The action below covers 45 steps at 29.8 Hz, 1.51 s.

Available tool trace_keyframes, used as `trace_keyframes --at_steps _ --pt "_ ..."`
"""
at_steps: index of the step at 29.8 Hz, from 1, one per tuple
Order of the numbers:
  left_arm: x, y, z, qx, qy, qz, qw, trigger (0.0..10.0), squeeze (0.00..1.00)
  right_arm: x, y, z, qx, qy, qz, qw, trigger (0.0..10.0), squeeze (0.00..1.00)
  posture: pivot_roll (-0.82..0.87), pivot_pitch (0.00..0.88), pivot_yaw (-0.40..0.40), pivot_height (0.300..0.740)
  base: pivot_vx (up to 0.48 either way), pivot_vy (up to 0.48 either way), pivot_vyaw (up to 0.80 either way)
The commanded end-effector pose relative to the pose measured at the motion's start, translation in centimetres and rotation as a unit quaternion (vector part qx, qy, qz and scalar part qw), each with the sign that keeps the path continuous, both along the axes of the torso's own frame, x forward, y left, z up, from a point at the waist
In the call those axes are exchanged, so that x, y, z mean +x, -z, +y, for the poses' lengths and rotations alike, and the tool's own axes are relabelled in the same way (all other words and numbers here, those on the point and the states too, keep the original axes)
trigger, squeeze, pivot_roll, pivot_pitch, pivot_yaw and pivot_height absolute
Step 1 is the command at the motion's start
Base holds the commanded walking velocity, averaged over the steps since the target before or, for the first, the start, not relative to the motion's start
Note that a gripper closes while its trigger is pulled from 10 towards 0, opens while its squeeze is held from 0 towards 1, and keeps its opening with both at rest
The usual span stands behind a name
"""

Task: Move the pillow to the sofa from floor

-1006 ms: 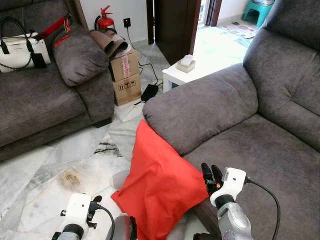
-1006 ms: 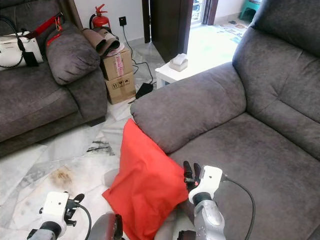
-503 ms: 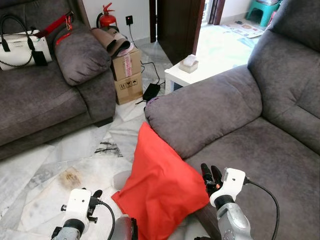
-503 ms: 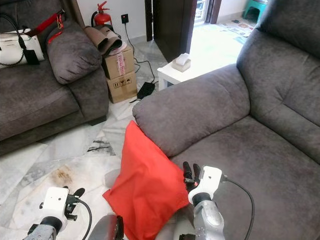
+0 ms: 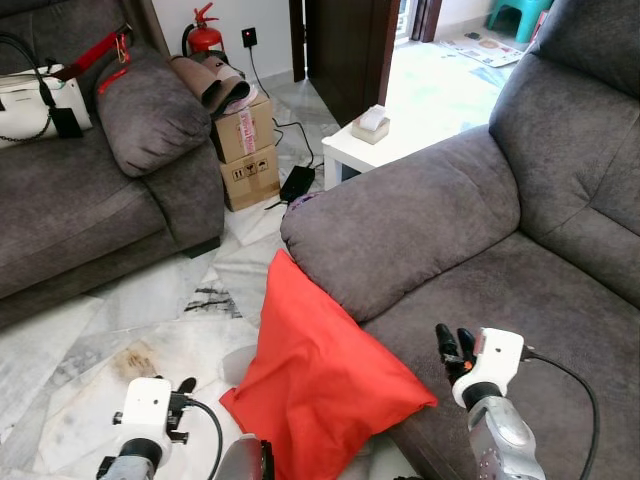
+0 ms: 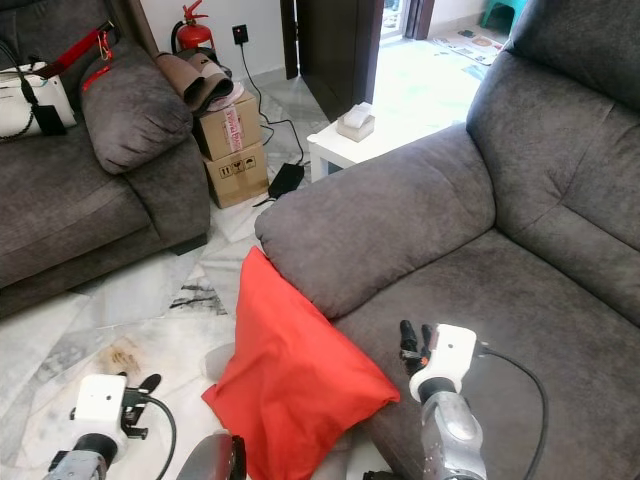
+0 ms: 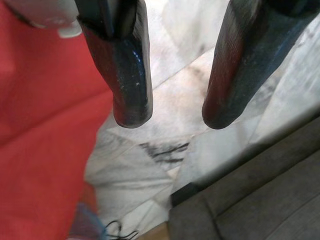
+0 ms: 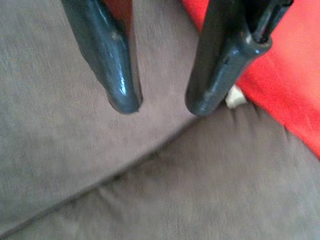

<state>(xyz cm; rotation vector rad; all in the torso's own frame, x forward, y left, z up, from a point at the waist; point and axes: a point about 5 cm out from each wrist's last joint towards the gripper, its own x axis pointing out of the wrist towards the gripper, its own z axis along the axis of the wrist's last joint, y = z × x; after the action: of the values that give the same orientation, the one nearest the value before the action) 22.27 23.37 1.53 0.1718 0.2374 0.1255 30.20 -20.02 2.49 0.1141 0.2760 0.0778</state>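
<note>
A red pillow (image 5: 320, 380) stands tilted on the marble floor, leaning against the front of the grey sofa (image 5: 530, 300) below its armrest (image 5: 400, 220). My right gripper (image 5: 452, 345) hovers over the front edge of the sofa seat, just right of the pillow's corner. It is open, with nothing between its fingers. In the right wrist view the gripper (image 8: 162, 105) is above grey fabric, with the pillow (image 8: 285, 95) off to one side. My left gripper (image 5: 182, 388) hangs low over the floor left of the pillow. It is open (image 7: 175, 117), with the pillow (image 7: 40, 150) beside it.
A second grey sofa (image 5: 90, 200) with a white handbag (image 5: 40, 100) stands at the left. Stacked cardboard boxes (image 5: 245, 150), a fire extinguisher (image 5: 205, 35), a low white table (image 5: 375, 145) and a cable with an adapter (image 5: 297, 182) lie between the sofas.
My right gripper has moved right, off the pillow's corner and over the sofa seat. The left gripper sits at about the same height. The camera has shifted a little.
</note>
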Motion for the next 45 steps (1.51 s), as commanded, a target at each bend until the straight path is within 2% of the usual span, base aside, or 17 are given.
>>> trace_keyframes --at_steps 1,2,3,7,11,13,18,21,24,27,28,30,39,41,45 --pt "-0.8 0.5 0.6 -0.003 -0.014 0.013 1.0 10.0 0.0 -0.5 0.6 -0.3 -0.012 -0.018 0.02 1.0 10.0 0.92 0.07 0.151 0.054 0.623 0.0 0.0 0.0" --pt "-0.9 0.4 0.6 -0.003 -0.015 0.012 1.0 10.0 0.0 -0.5 0.6 -0.4 -0.017 -0.03 0.022 0.999 10.0 1.0 0.07 0.151 0.054 0.623 0.0 0.0 0.0" --pt "-1.1 0.4 0.6 -0.003 -0.016 0.011 1.0 10.0 0.0 -0.6 0.7 -0.4 -0.039 -0.059 0.027 0.997 10.0 1.0 0.08 0.154 0.059 0.623 0.0 0.0 0.0" --pt "-1.4 0.4 0.6 -0.003 -0.015 0.011 1.0 10.0 0.0 -0.6 0.9 -0.7 -0.081 -0.102 0.045 0.99 10.0 1.0 0.09 0.158 0.063 0.623 0.0 0.0 0.0" --pt "-1.2 -0.1 0.5 -0.001 -0.01 0.003 1.0 10.0 0.0 -0.1 0.2 -1.5 -0.083 -0.115 0.049 0.989 10.0 1.0 0.1 0.168 0.068 0.623 0.0 0.0 0.0" --pt "-0.9 -0.4 0.7 0.0 -0.011 -0.002 1.0 10.0 0.0 0.3 -0.2 -1.9 -0.1 -0.127 0.051 0.986 10.0 1.0 0.1 0.175 0.069 0.623 0.0 0.0 0.0" --pt "-0.8 -0.6 0.6 0.001 -0.006 -0.005 1.0 10.0 0.0 0.6 -0.5 -1.5 -0.1 -0.151 0.056 0.982 10.0 1.0 0.1 0.177 0.07 0.623 0.0 0.0 0.0" --pt "-0.6 -0.9 0.4 -0.001 -0.003 -0.008 1.0 10.0 0.0 0.5 -0.2 -1.2 -0.126 -0.194 0.081 0.969 10.0 1.0 0.11 0.186 0.078 0.623 0.0 0.0 0.0" --pt "-0.7 -0.9 0.5 -0.001 -0.002 -0.007 1.0 10.0 0.0 0.3 0.2 -1.4 -0.148 -0.192 0.104 0.965 10.0 1.0 0.1 0.188 0.079 0.623 0.0 0.0 0.0" --pt "-0.8 -0.8 0.3 -0.002 -0.001 -0.006 1.0 10.0 0.0 0.2 0.4 -1.5 -0.148 -0.189 0.109 0.965 10.0 1.0 0.11 0.184 0.078 0.623 0.0 0.0 0.0" --pt "-0.8 -0.8 0.1 -0.005 -0.001 -0.007 1.0 10.0 0.0 0.1 0.6 -1.7 -0.13 -0.176 0.122 0.968 10.0 1.0 0.11 0.179 0.077 0.623 0.0 0.0 0.0" --pt "-0.9 -0.8 0.0 -0.005 0.0 -0.007 1.0 10.0 0.0 0.0 0.7 -1.8 -0.122 -0.171 0.129 0.969 10.0 1.0 0.11 0.179 0.076 0.623 0.0 0.0 0.0" --pt "-1.0 -0.9 -0.5 -0.012 0.004 -0.008 1.0 10.0 0.0 -0.2 0.6 -2.3 -0.09 -0.189 0.15 0.966 10.0 1.0 0.1 0.175 0.063 0.623 0.0 0.0 0.0" --pt "-1.1 -0.8 -0.5 -0.013 0.002 -0.008 1.0 10.0 0.0 0.8 -0.8 -3.2 -0.041 -0.155 0.115 0.98 10.0 1.0 0.09 0.173 0.057 0.623 0.0 0.0 0.0" --pt "-1.1 -0.8 -0.5 -0.015 0.002 -0.008 1.0 10.0 0.0 1.1 -1.5 -3.8 -0.018 -0.14 0.104 0.984 10.0 1.0 0.09 0.172 0.054 0.623 0.0 0.0 0.0"
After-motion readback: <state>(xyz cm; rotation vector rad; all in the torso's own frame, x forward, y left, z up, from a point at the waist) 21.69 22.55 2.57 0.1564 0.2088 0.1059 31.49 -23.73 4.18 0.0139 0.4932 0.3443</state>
